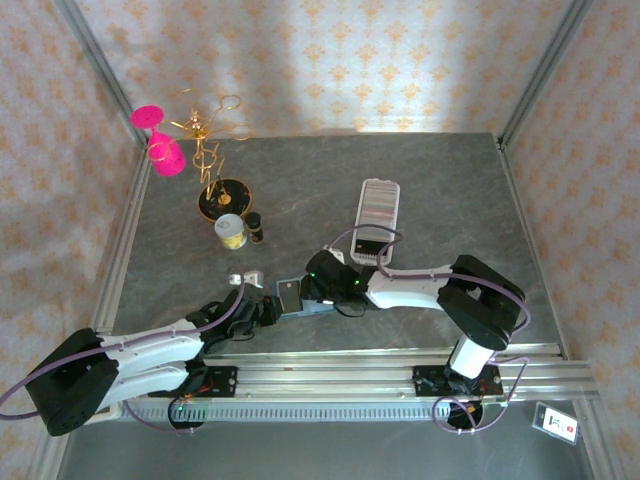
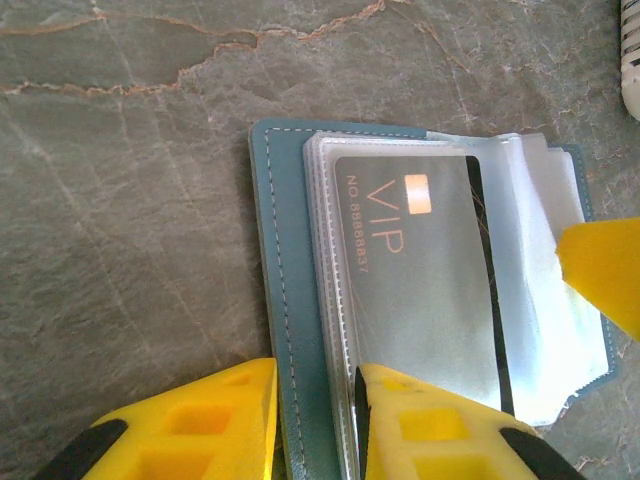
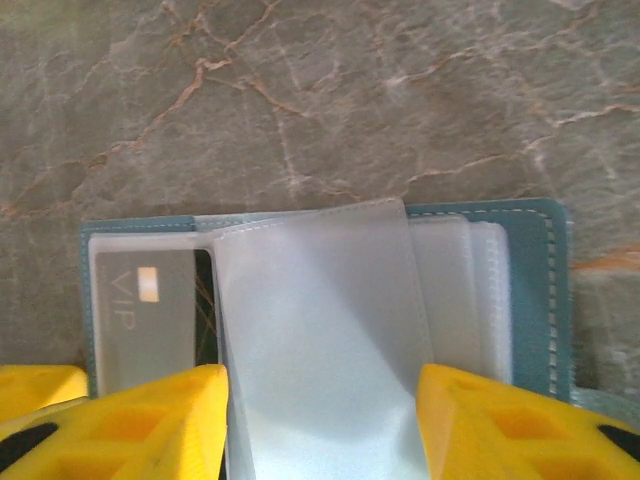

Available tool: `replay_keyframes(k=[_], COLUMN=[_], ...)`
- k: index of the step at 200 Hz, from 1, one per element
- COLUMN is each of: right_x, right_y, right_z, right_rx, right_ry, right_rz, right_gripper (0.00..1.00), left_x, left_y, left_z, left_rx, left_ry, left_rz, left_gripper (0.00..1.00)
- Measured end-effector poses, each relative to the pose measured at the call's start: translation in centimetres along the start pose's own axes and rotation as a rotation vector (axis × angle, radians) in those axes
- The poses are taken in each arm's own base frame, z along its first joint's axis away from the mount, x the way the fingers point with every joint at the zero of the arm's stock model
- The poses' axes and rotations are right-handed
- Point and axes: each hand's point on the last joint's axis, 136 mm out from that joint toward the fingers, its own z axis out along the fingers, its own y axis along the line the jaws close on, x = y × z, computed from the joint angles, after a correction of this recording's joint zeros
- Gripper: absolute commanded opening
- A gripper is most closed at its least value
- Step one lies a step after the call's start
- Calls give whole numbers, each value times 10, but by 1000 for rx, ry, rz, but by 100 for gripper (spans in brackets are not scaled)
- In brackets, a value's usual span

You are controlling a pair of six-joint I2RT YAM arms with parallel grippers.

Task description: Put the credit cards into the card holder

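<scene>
The card holder (image 1: 298, 303) lies open on the worktop (image 1: 420, 170) at lower centre of the top view, close to the near rail, with bare stone beyond it. More credit cards (image 1: 379, 208) sit as a striped row in the long white tray (image 1: 381, 183), up and right of the holder and apart from it. A gold stand (image 1: 212, 170) and a jar (image 1: 231, 232) keep to the upper left, well away.

In the left wrist view the holder's teal cover (image 2: 275, 280) runs up the middle, and a VIP card (image 2: 420, 290) lies inside a clear sleeve (image 2: 325, 250), its edges square with the sleeve's. My left gripper (image 2: 318, 368) comes in low from the lower left, jaws narrow, one finger beside the cover's edge and one on the sleeves. I cannot tell whether they pinch. My right gripper (image 3: 320, 372) reaches in from the right, forearm stretched low and jaws wide. A loose sleeve leaf (image 3: 320, 320) stands raised between them, spanning the gap.
</scene>
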Motion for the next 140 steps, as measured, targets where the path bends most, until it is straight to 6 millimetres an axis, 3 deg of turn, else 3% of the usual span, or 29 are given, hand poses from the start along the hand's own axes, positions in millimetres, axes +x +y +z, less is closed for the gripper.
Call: replay_keyframes(k=[32, 140], right_x=[1, 9], right_y=[9, 40], right_z=[2, 2], right_rx=[-42, -217], right_ry=[11, 67], right_rz=[4, 45], right_gripper=[63, 62], left_x=[1, 5], left_y=[-1, -5], left_z=[-1, -10], left_rx=[9, 48], left_ry=[3, 22], left_rz=[-1, -21], left_gripper=[26, 30])
